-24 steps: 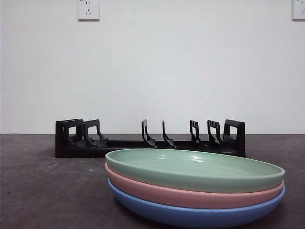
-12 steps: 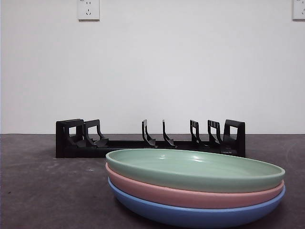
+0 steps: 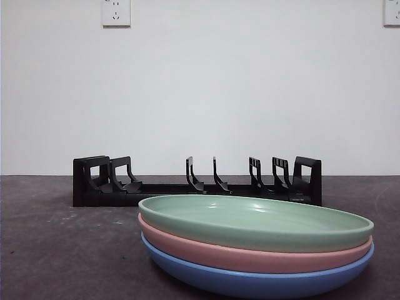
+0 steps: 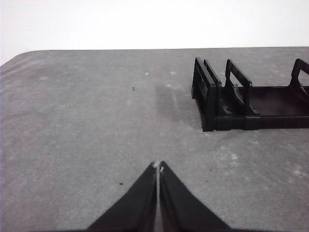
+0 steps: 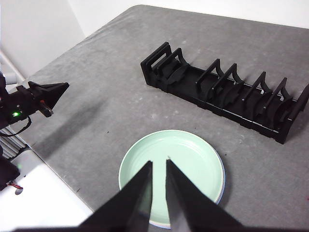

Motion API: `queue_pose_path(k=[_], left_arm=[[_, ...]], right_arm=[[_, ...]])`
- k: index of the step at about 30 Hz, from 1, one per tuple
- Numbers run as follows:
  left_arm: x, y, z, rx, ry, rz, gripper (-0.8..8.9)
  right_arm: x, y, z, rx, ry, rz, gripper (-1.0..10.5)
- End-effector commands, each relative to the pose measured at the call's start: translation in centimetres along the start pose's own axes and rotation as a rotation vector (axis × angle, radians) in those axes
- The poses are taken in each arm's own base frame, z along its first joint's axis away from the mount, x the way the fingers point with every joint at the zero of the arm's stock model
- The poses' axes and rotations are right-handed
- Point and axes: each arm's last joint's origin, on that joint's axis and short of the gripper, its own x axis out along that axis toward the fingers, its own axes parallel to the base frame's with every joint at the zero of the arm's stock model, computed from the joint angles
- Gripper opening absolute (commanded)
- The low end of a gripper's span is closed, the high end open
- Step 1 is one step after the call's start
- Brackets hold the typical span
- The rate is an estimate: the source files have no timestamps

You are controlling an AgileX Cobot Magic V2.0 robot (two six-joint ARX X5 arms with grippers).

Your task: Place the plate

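Three plates are stacked near the front of the table: a green plate (image 3: 256,222) on top, a pink plate (image 3: 206,250) under it and a blue plate (image 3: 212,278) at the bottom. A black slotted rack (image 3: 200,187) stands empty behind the stack. My right gripper (image 5: 159,161) hovers high above the green plate (image 5: 193,162), its jaws a narrow gap apart with nothing between them. My left gripper (image 4: 158,166) is shut and empty over bare table, to the side of the rack's end (image 4: 212,104). In the right wrist view the rack (image 5: 227,92) lies beyond the stack.
The left arm's black tip (image 5: 46,99) shows near the table's edge in the right wrist view. Grey tabletop (image 4: 87,121) stretches around the rack. A white wall with sockets (image 3: 115,12) is behind.
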Motion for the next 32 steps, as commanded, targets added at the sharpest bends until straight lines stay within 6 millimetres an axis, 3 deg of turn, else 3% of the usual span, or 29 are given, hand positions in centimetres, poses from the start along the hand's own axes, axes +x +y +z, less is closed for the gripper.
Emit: queue_pose_path(k=[1, 8, 13, 17, 23, 32], left_arm=[[0.2, 0.0, -0.7, 0.006, 0.023, 0.003, 0.06], [0.2, 0.0, -0.7, 0.007, 0.023, 0.003, 0.06], [0.2, 0.0, -0.7, 0.006, 0.023, 0.003, 0.06], [0.2, 0.0, -0.7, 0.006, 0.023, 0.003, 0.06], [0.2, 0.0, -0.7, 0.007, 0.023, 0.003, 0.06], [0.2, 0.0, -0.7, 0.007, 0.023, 0.003, 0.06]], right_arm=[[-0.2, 0.1, 0.3, 0.009, -0.013, 0.015, 0.4], [-0.1, -0.1, 0.3, 0.032, -0.035, -0.024, 0.4], [1.5, -1.5, -0.5, 0.06, -0.143, -0.197, 0.4], [4.1, -4.2, -3.4, 0.013, -0.258, -0.42, 0.4], [6.7, -7.6, -8.3, -0.064, -0.333, -0.612, 0.4], [8.8, -10.9, -13.9, -0.062, -0.374, -0.808, 0.4]])
